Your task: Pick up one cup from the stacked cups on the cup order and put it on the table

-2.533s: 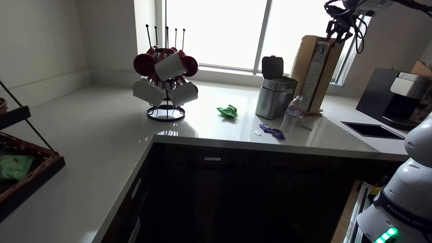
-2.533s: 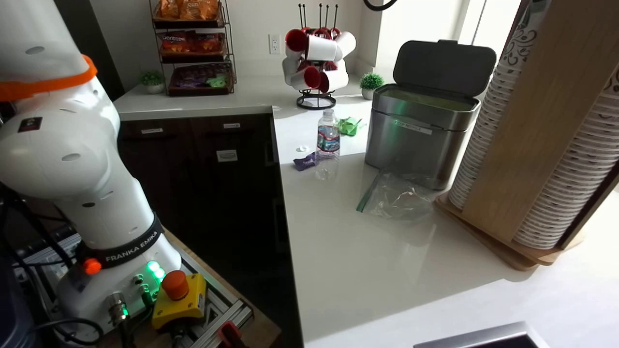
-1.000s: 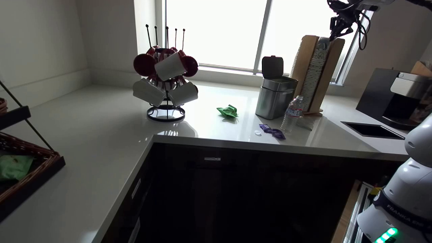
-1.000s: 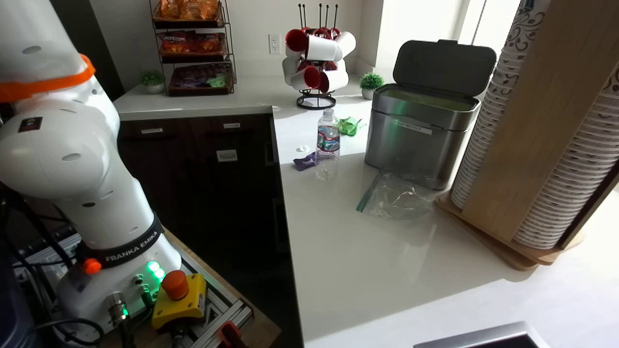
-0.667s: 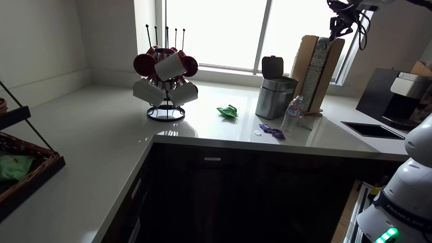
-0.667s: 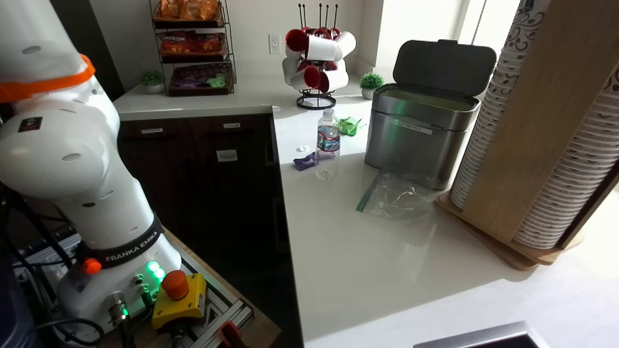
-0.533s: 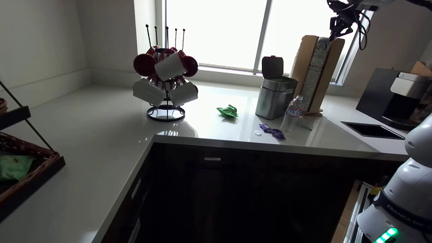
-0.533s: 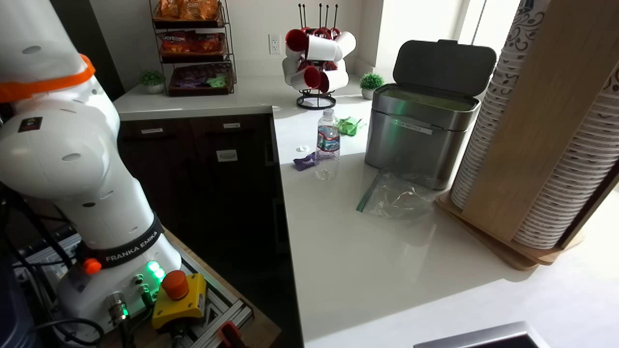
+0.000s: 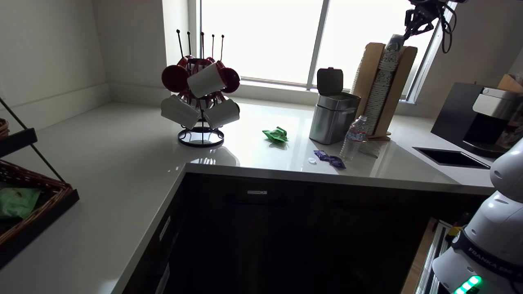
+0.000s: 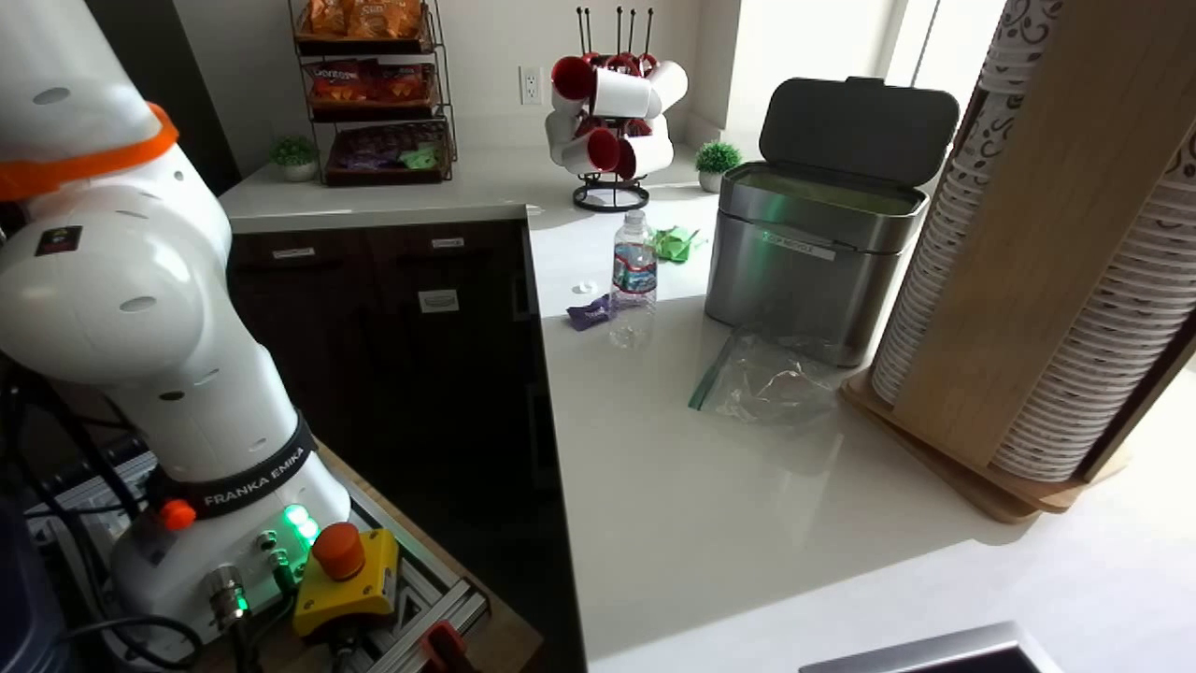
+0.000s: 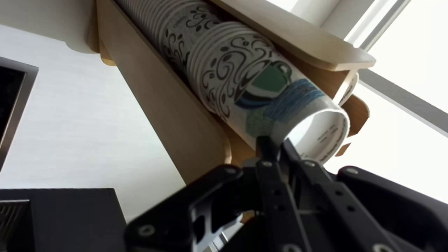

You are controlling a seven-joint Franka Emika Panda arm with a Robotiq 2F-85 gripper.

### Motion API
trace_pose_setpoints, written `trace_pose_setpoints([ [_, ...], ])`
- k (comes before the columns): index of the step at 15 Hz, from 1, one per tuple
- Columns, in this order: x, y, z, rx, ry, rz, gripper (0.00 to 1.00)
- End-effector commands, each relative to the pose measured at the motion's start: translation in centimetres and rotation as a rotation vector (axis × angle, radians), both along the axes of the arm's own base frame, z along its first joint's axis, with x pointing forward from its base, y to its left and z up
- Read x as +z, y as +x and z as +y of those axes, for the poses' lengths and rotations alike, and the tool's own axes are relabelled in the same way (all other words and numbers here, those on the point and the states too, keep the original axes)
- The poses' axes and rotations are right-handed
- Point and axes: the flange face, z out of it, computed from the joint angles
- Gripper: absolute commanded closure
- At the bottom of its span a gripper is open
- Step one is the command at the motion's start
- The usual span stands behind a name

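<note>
"Where the black two-fingered hand point(image 11: 279, 148) appears at lower right of the wrist view, what does it hold?"

"It pinches the end edge of a white paper cup point(image 11: 266, 91) with dark swirls and a green emblem."

"And the cup's place?"

"Frame centre, topmost on its stack of nested paper cups point(image 11: 175, 35); at upper right of an exterior view, its end projects above the light-brown wooden holder point(image 9: 369, 67)."

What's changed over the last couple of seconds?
The pincer has clamped the top cup by its upper edge and moved up, slightly right in an exterior view, drawing several nested cups partway out of the holder. The bottle, bin and mug rack stayed put.
</note>
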Motion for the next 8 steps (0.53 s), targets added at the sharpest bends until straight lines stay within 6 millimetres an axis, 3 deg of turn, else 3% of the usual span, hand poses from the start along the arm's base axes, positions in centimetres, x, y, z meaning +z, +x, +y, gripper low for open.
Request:
trace_pose_setpoints([
  [1,1.6,-0.9,0.9,0.04,-0.004,0.0,0.98],
  [8,3.7,-2.5,1.4,0.078,-0.044,0.007,0.98],
])
